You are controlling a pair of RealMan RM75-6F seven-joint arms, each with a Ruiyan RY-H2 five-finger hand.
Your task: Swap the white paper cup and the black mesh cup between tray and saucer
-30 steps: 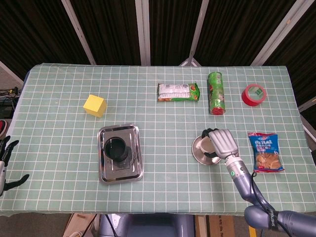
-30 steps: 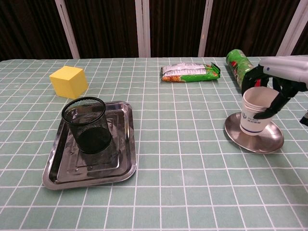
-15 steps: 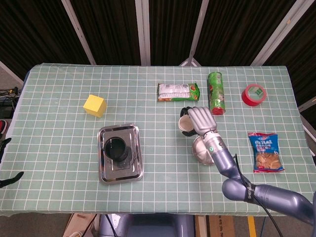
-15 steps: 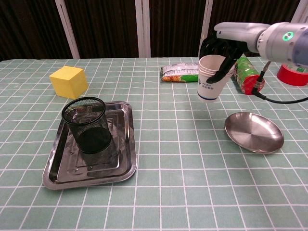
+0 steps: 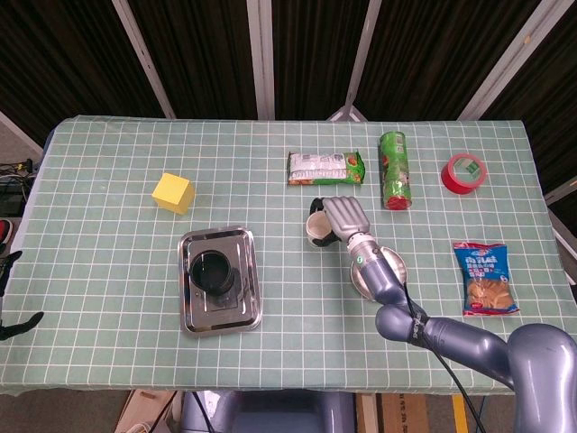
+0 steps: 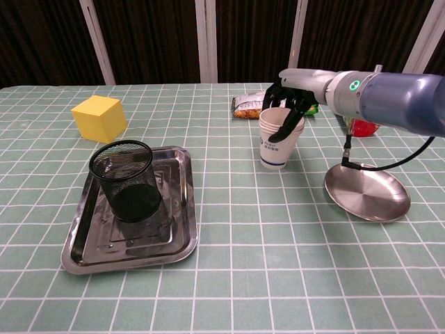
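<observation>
Gripping the white paper cup (image 6: pixel 279 142) from the side, the right robot hand (image 6: pixel 290 104) has its fingers draped over the rim and down the cup's far side, and the cup stands upright with its long axis vertical, somewhere between the steel tray (image 6: pixel 182 230) and the saucer (image 6: pixel 367 191). Now the relation that matters: the tray lies off to the robot's left of this hand, well apart, and the black mesh cup (image 6: pixel 128 179) stands upright in it, taking up the tray's back half. So any route to the tray runs leftward, and my read is the paper cup gets parked on the tabletop (image 6: pixel 278 264) first, since the tray's own spot is occupied. The saucer sits bare just to the right of the hand, nearer than the tray. As for the left robot hand (image 5: pixel 7 293), it shows only at the far left edge of the head view, dark and small; I cannot tell how its fingers lie, though it is the farther one from the tray. The chest view shows the cup's base very close to the tabletop, but touching or not, I cannot say. The head view hides that, yet it lays out the plan: cup in the gap, saucer beneath the forearm.
</observation>
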